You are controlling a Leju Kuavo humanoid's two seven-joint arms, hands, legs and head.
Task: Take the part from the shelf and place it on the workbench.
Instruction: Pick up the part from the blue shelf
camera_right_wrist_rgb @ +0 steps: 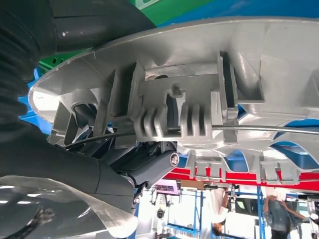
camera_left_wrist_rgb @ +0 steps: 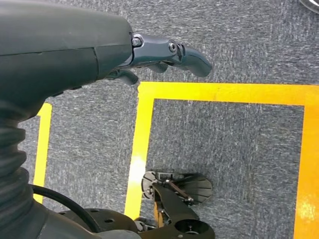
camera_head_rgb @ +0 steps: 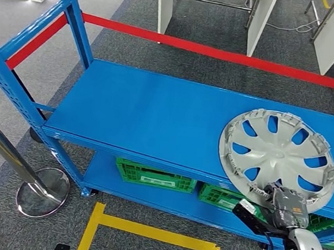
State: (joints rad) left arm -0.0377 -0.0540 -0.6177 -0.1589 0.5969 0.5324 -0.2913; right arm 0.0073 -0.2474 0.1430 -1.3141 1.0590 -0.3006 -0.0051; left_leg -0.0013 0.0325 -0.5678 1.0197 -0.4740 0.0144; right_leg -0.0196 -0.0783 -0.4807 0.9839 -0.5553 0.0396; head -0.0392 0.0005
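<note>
My right hand (camera_head_rgb: 288, 207) is grey with dark fingers, against a silver-grey hubcap (camera_head_rgb: 278, 157) whose cut-outs show the bright blue shelf (camera_head_rgb: 157, 112) beneath. Green latticed crates (camera_head_rgb: 155, 176) sit on the blue lower shelf, and a red barrier band (camera_head_rgb: 217, 53) crosses speckled dark grey carpet (camera_head_rgb: 201, 36). My left hand (camera_left_wrist_rgb: 165, 55) is dark blue-grey over yellow floor tape (camera_left_wrist_rgb: 226, 92).

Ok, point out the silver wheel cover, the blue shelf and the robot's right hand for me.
wheel cover (camera_head_rgb: 279, 153): head view, on its centre hub.
blue shelf (camera_head_rgb: 149, 108): head view, on the bare top deck.
right hand (camera_head_rgb: 286, 206): head view, on its grey back, at the cover's near rim.
</note>
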